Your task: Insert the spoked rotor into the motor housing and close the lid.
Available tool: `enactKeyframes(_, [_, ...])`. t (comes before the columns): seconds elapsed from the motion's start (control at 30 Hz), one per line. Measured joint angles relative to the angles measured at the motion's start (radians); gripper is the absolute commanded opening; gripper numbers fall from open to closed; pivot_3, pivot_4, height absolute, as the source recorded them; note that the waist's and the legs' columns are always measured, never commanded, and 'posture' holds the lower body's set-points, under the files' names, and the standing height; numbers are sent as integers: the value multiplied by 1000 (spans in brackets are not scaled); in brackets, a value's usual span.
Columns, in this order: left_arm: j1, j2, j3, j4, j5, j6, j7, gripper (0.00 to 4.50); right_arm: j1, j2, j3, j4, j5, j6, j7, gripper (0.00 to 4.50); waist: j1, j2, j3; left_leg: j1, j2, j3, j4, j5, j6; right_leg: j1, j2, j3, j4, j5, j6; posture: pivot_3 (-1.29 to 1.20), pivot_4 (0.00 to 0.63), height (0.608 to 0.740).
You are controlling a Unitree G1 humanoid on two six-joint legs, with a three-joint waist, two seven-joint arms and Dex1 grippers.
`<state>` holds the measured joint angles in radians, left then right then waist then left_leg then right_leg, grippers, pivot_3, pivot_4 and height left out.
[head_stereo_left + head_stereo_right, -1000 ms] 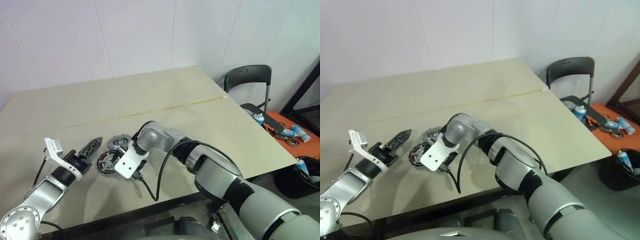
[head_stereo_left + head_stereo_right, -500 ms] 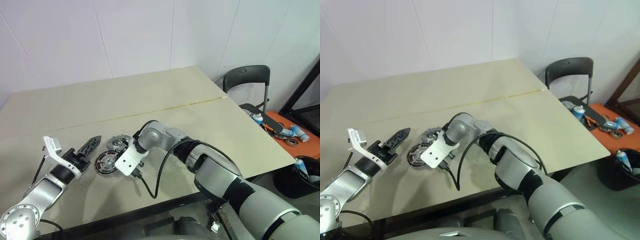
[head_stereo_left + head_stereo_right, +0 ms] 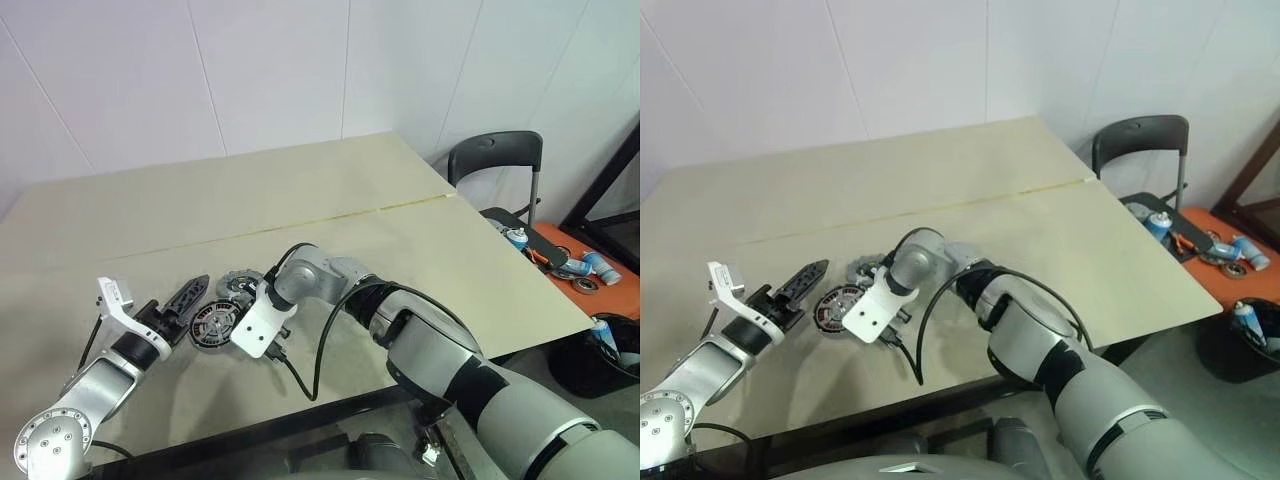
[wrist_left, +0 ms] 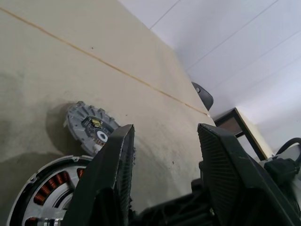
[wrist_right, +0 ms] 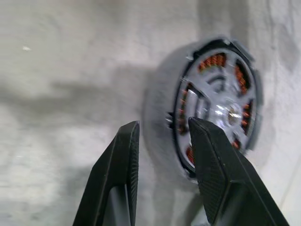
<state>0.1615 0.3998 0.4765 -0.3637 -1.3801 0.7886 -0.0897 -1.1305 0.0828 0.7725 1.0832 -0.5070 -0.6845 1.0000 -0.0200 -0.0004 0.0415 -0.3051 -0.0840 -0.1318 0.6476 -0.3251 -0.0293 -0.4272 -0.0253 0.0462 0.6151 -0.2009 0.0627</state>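
Overhead, the motor housing lies on the table with the lid just behind it; the left gripper hovers beside them, fingers spread, holding nothing. Along the left wrist, lid and housing lie ahead. Along the right wrist, the right gripper straddles the housing's rim, fingers narrowly apart.
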Motion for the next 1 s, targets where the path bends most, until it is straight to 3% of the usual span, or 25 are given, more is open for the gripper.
enactKeyframes(0.07, [0,-4,-2,1,8,-9,-2,2277,0,-3,-2,-5,-4,2,8,236,0,-1,0,0,0,0,0,0,0,0,0,0,0,0,0,0,0,740])
enactKeyframes(0.6, [-13,-14,-33,41,46,-20,-24,2277,2,9,-6,-8,-18,22,6,55,-2,-1,0,0,1,0,0,0,0,0,1,0,0,0,0,0,0,740])
enactKeyframes(0.83, [-43,-14,-42,76,63,-20,-39,2277,-13,-47,-31,-73,26,83,178,55,8,-2,0,-1,0,-1,0,0,0,1,0,-2,-1,0,0,0,0,740])
enactKeyframes(1.0, [-75,-11,-57,114,76,-14,-58,2277,37,-186,-50,-236,88,150,334,55,7,-2,0,-2,-2,-2,0,0,0,0,-1,-2,-2,0,1,0,0,740])
